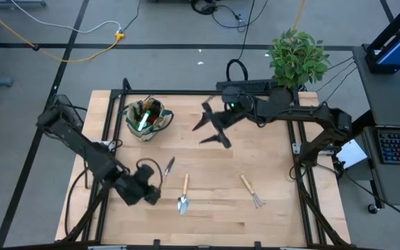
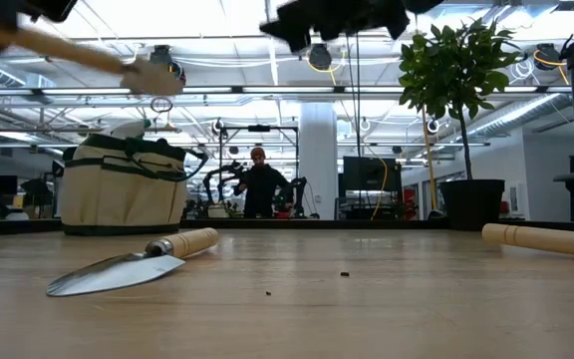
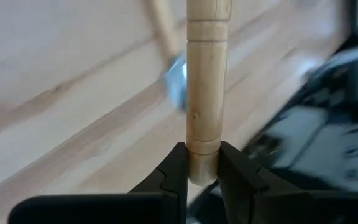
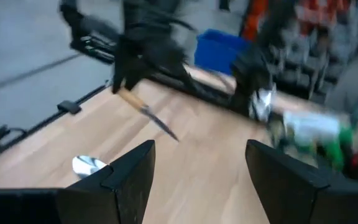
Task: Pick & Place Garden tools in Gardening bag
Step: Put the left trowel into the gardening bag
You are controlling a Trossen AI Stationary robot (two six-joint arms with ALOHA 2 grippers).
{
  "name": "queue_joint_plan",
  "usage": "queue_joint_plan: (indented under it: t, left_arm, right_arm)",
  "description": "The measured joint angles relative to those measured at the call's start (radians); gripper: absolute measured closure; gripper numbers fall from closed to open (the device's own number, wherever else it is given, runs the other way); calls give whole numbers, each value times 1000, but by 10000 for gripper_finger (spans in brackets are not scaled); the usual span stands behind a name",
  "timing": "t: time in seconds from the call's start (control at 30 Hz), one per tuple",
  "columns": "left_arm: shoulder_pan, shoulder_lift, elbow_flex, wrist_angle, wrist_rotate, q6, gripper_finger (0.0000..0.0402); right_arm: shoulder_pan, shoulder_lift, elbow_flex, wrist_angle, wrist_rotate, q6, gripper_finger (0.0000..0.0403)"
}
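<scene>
My left gripper (image 1: 155, 180) is at the near left of the table, shut on a wooden-handled tool with a narrow silver blade (image 1: 169, 167). A silver trowel (image 1: 183, 195) and a fork rake (image 1: 251, 191) lie flat on the table near its front. The tan gardening bag (image 1: 146, 119) stands at the far left with a green spray bottle (image 1: 143, 117) inside it. My right gripper (image 1: 207, 132) hovers open above the middle of the table with nothing between its fingers. My left gripper pinches the free end of the tool's wooden handle (image 3: 202, 158) between its two fingers (image 3: 174, 171). The handle runs across the fingers, at a steep angle to them. The tool is lifted clear of the table, its blade (image 4: 160, 124) slanting downward.
A leafy potted plant (image 1: 297, 57) stands at the far right corner. A black frame rail (image 1: 186, 92) runs along the table's far edge. In the low view a person (image 2: 258, 184) stands in the room beyond the table. Bare wood lies between the trowel and the bag.
</scene>
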Motion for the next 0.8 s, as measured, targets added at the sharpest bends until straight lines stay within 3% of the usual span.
queue_joint_plan:
  t: [0.07, 0.23, 0.43, 0.57, 0.8]
  left_arm:
    - [31, -47, 0, 15, -39, -16, 339]
    - [114, -110, 0, 110, -114, -31, 339]
    - [212, -118, 1, 303, -129, 5, 339]
    - [268, -116, 1, 413, -145, 40, 339]
    - [339, -116, 1, 525, -137, 45, 339]
  right_arm:
    - [46, -12, 0, 2, 50, -108, 161]
    - [156, -27, 0, 4, 300, -399, 161]
    - [254, -27, 0, -3, 524, -637, 161]
    - [294, -26, 0, 5, 668, -741, 161]
    - [308, -26, 0, 28, 764, -793, 161]
